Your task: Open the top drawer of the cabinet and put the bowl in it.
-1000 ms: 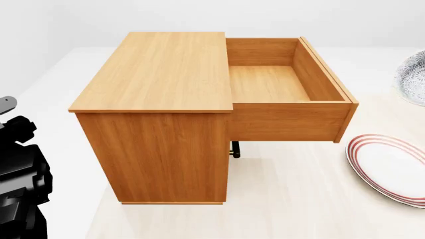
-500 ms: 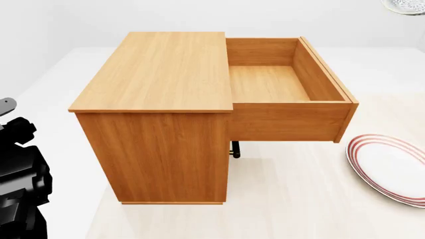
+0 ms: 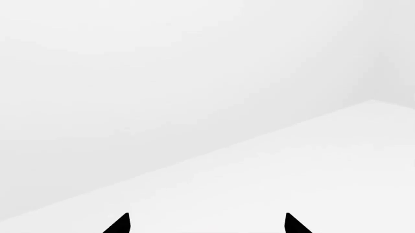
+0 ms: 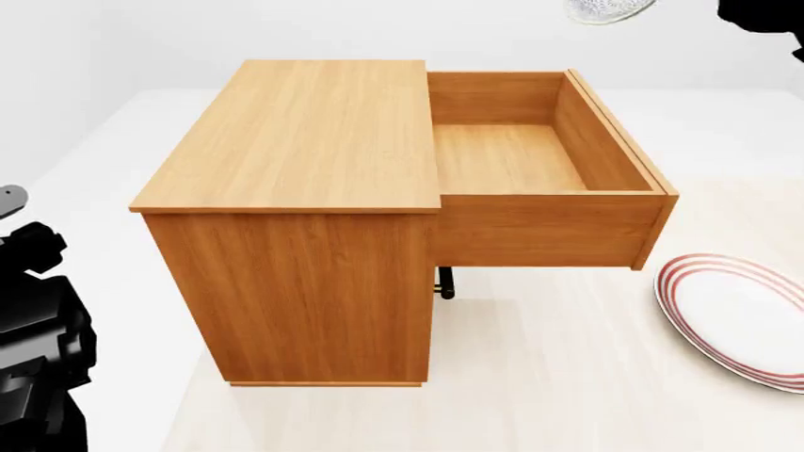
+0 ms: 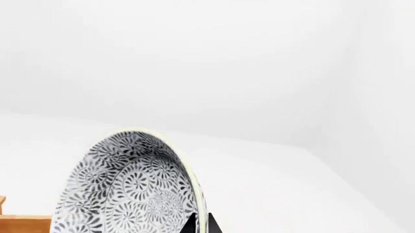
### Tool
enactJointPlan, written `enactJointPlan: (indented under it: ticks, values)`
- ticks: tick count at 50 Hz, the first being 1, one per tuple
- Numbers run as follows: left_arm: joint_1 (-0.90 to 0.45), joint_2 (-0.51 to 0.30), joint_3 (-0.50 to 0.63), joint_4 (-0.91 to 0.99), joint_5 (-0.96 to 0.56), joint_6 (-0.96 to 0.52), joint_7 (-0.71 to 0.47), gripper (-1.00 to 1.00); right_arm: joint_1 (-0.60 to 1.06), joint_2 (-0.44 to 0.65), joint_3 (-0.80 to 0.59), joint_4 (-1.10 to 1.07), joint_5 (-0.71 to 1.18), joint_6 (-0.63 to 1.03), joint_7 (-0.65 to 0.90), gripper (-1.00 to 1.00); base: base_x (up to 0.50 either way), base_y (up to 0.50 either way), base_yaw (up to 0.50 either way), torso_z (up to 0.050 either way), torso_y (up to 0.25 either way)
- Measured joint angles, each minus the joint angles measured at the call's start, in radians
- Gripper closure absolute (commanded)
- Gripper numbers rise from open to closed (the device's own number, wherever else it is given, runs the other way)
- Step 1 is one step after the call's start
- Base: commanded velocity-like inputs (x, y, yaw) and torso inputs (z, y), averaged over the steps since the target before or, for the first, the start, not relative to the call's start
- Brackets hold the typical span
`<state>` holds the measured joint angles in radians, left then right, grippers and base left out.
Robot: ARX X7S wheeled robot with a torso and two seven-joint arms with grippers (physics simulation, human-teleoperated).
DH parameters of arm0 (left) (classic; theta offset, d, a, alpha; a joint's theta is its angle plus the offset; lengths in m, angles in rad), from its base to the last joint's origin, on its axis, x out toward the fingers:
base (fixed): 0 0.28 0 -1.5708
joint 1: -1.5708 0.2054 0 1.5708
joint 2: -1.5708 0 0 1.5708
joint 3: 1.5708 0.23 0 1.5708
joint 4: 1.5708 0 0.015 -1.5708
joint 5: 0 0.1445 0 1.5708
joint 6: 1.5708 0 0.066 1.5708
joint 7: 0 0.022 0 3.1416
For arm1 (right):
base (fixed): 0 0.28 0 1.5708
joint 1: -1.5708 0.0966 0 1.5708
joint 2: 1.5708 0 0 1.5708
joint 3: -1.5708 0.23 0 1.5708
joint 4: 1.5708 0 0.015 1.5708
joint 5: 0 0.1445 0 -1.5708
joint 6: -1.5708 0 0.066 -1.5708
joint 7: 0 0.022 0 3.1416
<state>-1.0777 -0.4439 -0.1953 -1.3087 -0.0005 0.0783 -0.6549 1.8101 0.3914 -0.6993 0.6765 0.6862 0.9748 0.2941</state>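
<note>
The cabinet stands mid-table with its top drawer pulled fully out to the right, its wooden box empty. The bowl hangs in the air at the head view's top edge, above and behind the drawer, only its lower part showing. In the right wrist view my right gripper is shut on the rim of the patterned bowl. Part of the right arm shows at the top right. My left gripper is open and empty, facing bare white table. The left arm is at the lower left.
A red-ringed white plate lies on the table right of the drawer front. A small dark part shows under the open drawer beside the cabinet. The two lower drawers are hidden from view.
The bowl has risen from the right edge of the head view to its top edge and moved left, toward the space above the drawer. The right arm has come into view. The left arm is still.
</note>
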Motion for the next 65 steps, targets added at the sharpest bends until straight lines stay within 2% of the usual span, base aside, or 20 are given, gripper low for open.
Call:
enactJointPlan:
  ticks: [24, 65]
  values:
    - [0.006, -0.002, -0.005, 0.0, 0.0, 0.001, 0.002, -1.0, -0.081, -0.093, -0.1, 0.0, -0.014, -0.015, -0.066, 1.0, 0.0, 0.0, 0.0, 0.0, 0.0]
    - [0.007, -0.003, -0.013, 0.0, 0.0, 0.002, 0.005, -1.0, -0.105, -0.132, -0.106, 0.045, 0.043, 0.1, -0.11, 1.0, 0.0, 0.0, 0.0, 0.0, 0.0]
